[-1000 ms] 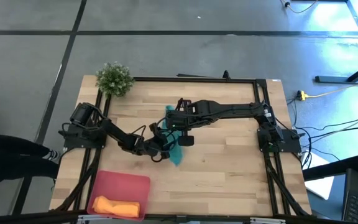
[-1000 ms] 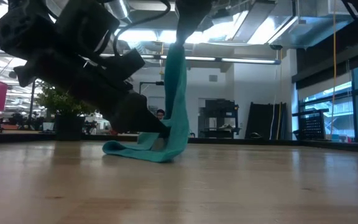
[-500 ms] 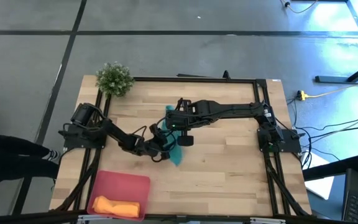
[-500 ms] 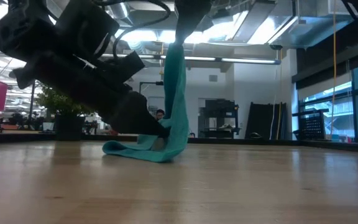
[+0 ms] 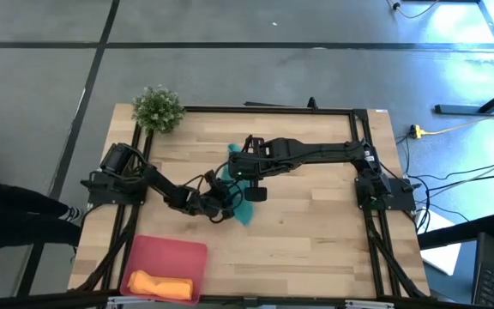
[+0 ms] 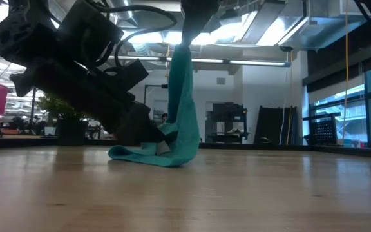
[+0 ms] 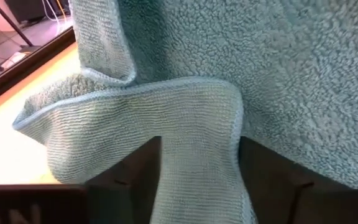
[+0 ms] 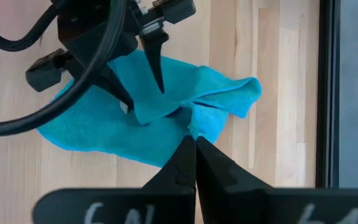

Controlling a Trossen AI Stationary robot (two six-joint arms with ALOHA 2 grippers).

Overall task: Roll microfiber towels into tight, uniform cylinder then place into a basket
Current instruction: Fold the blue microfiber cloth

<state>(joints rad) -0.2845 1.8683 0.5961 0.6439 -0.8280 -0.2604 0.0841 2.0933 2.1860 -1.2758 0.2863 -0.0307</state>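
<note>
We see the left gripper [image 6: 163, 134] closing its fingers [image 7: 138, 168] on a fold of the teal towel [image 5: 245, 209], jaws narrower than a second ago, while the right gripper [image 8: 190, 140] stays pinched shut on the cloth's upper edge, holding it hanging above the wooden table [image 5: 316, 232]. The pinch suggests we are about to spread or fold before any rolling starts. We count two towels: the teal one between the claws and one orange towel [image 5: 159, 283], already rolled, in the single pink basket [image 5: 171, 252] well away from both claws; one potted plant [image 5: 158, 108].
</note>
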